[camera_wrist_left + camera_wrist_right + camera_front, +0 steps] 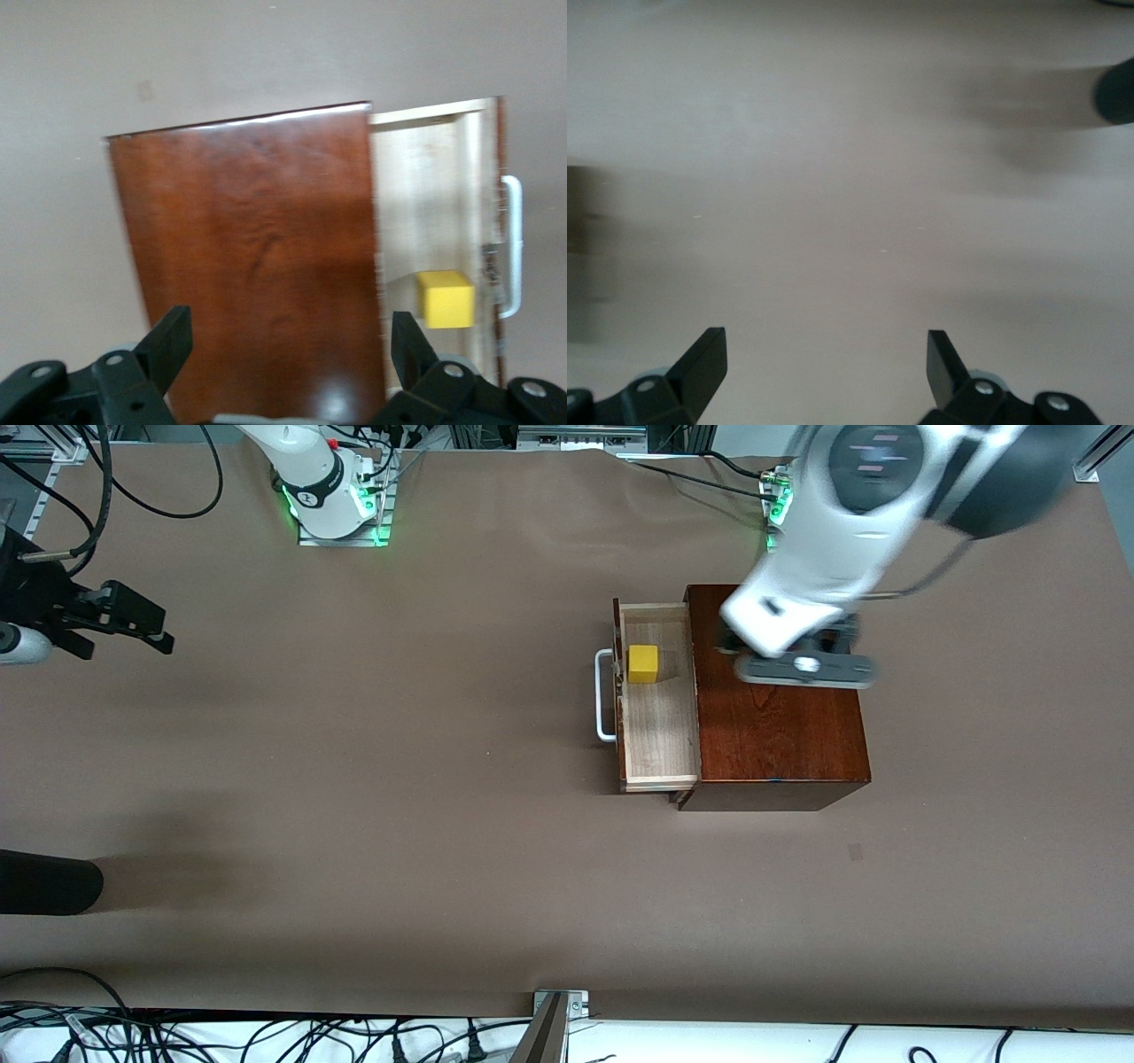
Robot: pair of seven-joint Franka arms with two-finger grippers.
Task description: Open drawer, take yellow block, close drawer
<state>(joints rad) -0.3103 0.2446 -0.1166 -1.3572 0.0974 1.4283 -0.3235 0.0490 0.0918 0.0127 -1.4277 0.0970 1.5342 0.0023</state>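
Dark mahogany box resting on the brown worktop, toward the left arm's end. Drawer pulled out of the box toward the right arm's end, pale-wood floor exposed, white U-shaped handle on its dark front. Yellow block lying inside the drawer, in the part farther from the front camera, close to the drawer front and the handle; untouched by either tool.

Left tool up in the air over the box lid, released: fingers spread wide with nothing between them. Seen from the left wrist, glossy lid directly under the tool, one fingertip over the lid, the other at the seam between lid and open drawer; block just beside that second fingertip, lower down in the drawer.

Right tool waiting well apart from the box, over bare worktop at the right arm's end, released: fingers wide apart, nothing held. Only worktop surface under it, with a dark rounded object at the worktop edge nearby, nearer the front camera.
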